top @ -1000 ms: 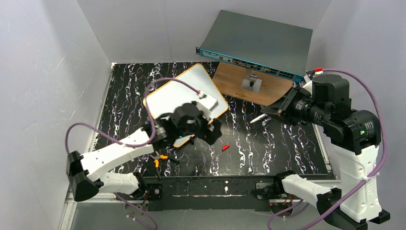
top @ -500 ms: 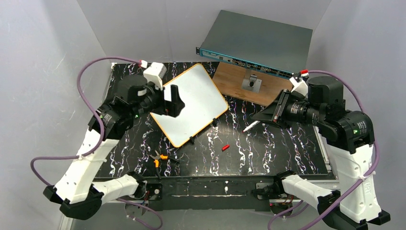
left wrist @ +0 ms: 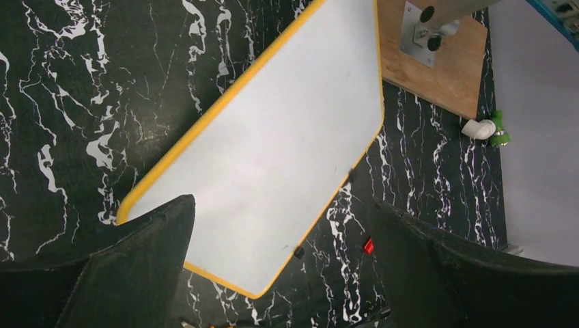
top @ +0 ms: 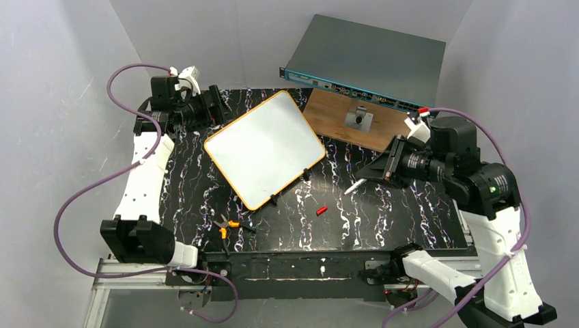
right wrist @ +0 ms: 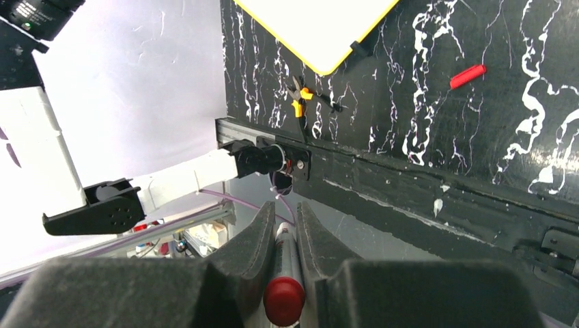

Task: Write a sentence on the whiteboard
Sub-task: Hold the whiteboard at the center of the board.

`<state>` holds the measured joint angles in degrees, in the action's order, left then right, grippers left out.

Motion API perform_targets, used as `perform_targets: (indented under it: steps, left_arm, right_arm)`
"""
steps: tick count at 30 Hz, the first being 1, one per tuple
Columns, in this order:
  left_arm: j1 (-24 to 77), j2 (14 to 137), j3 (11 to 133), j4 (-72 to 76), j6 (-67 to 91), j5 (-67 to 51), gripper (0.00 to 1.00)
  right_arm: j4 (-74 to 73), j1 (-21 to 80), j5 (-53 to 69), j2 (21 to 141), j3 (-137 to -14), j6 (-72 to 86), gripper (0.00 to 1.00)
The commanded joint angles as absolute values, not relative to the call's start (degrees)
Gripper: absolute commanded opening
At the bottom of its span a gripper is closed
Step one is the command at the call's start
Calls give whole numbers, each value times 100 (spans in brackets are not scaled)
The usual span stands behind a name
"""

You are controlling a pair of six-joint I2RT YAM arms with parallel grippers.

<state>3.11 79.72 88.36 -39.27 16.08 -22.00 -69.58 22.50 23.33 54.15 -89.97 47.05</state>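
The whiteboard (top: pixel 263 147) lies tilted on the black marbled table, white with an orange rim and black clip feet. Its surface is blank and no sentence shows on it. It also fills the left wrist view (left wrist: pixel 273 150), and one corner shows in the right wrist view (right wrist: pixel 321 27). My left gripper (top: pixel 218 104) is open and empty, raised by the board's far left corner (left wrist: pixel 281 205). My right gripper (top: pixel 377 169) is shut on a marker (right wrist: pixel 285 273) with a red end. The marker's tip (top: pixel 352 187) points down-left, right of the board and apart from it.
A red cap (top: pixel 321 210) lies on the table near the board's near right edge. Orange-handled pliers (top: pixel 227 225) lie at the front. A brown wooden board (top: pixel 358 123) with a metal bracket sits at the back, under a grey rack unit (top: pixel 372 65). Grey walls enclose the table.
My left arm has swung from over the whiteboard's near side up and back to the far left, uncovering the board. My right gripper has moved slightly down-left with the marker.
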Motion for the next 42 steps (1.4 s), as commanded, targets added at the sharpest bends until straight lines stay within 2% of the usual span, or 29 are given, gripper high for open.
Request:
perform_targets:
  steps: [1, 7, 13, 17, 19, 23, 34, 37, 40, 42]
  left_arm:
    - [43, 8177, 8670, -3256, 1674, -2833, 93]
    - [9, 8211, 7975, -2643, 1614, -3027, 90]
    - [-279, 8812, 8542, -2955, 944, -2816, 90]
    - [-563, 9122, 8659, -2503, 1410, -3469, 89]
    - [-569, 9188, 8590, -2436, 1417, -3826, 83]
    - [-577, 9106, 8264, -2572, 1082, -4111, 86]
    - [-685, 9333, 8104, -2920, 498, -4549, 87]
    - [-740, 9678, 8569, -3247, 256, -4914, 81]
    - [-769, 10031, 8890, -3394, 220, -5444, 70]
    - [-765, 10228, 9003, -3393, 272, -5729, 67]
  right_arm:
    - [-6255, 2219, 2392, 5611, -9000, 4491, 1]
    - [-6090, 2224, 2419, 5971, -9077, 4348, 1]
    - [-5908, 2224, 2567, 6239, -8852, 4426, 1]
    - [-5868, 2218, 2635, 6443, -8942, 4422, 1]
    - [-5896, 2221, 2597, 6563, -9114, 4376, 1]
    - [-5956, 2224, 2563, 6703, -9347, 4306, 1]
    - [-6033, 2225, 2803, 6776, -9255, 4255, 1]
    - [-6131, 2224, 2817, 6863, -9335, 4128, 1]
    - [-6333, 2224, 2770, 7021, -9593, 3969, 1]
    - [-6361, 2223, 2761, 7071, -9685, 3960, 1]
